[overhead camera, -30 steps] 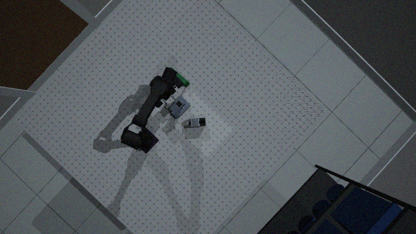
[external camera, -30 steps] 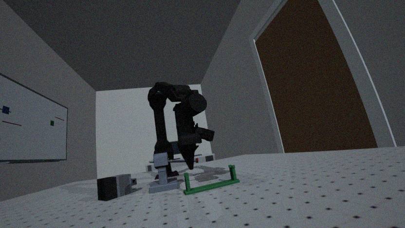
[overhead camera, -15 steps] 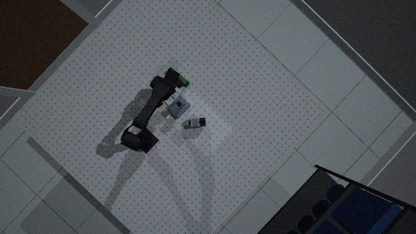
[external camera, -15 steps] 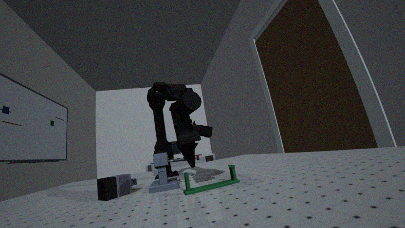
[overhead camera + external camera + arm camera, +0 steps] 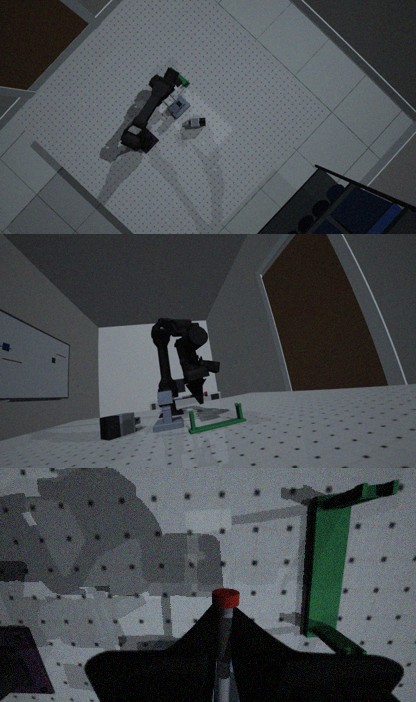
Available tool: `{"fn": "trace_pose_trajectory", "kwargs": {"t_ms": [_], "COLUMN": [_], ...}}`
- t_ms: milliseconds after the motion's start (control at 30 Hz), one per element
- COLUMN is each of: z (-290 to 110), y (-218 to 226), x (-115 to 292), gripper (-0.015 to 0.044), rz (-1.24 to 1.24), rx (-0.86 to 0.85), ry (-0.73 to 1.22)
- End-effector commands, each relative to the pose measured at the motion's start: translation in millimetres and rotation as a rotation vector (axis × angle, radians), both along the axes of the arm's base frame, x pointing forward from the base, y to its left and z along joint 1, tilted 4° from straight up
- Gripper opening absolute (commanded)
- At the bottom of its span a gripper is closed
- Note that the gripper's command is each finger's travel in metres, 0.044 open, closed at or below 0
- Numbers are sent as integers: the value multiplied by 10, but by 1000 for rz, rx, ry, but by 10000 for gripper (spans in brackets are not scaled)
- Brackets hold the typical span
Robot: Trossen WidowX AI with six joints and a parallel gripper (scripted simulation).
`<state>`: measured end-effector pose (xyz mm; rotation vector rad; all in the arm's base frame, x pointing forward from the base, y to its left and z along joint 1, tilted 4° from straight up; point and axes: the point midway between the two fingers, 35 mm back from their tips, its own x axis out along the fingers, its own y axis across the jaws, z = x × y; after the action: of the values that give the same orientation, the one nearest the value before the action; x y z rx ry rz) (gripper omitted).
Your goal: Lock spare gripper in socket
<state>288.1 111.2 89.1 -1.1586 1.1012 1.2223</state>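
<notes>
My gripper (image 5: 200, 400) (image 5: 221, 607) is shut on the lock pin (image 5: 185, 396) (image 5: 224, 627), just behind its red head (image 5: 205, 393) (image 5: 225, 598). The pin lies nearly level above the table, and its other end reaches the side of the mount's grey socket (image 5: 165, 398). I cannot tell whether its tip is inside the bore. The mount (image 5: 182, 110) (image 5: 169, 425) stands upright, with the socket's top opening dark and nothing docked. The spare gripper (image 5: 194, 122) (image 5: 127, 423), grey and black, lies on the table beside the mount.
A green cradle (image 5: 183, 80) (image 5: 218, 425) (image 5: 327, 568) with two upright posts stands near the mount, beside my gripper. The arm's dark base (image 5: 151, 141) (image 5: 26, 668) is on the mount's other side. A dark rack with blue bins (image 5: 360, 206) is at the lower right of the top view.
</notes>
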Motion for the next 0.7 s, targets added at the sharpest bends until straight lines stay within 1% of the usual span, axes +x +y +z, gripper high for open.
{"fn": "trace_pose_trajectory", "kwargs": {"t_ms": [0,667], "z": [19,19], "y": [39,180], "x": [10,11], "gripper": [0,0], "rz": [-1,-1], "rx": [6,3], "ry": [-1,-1]}}
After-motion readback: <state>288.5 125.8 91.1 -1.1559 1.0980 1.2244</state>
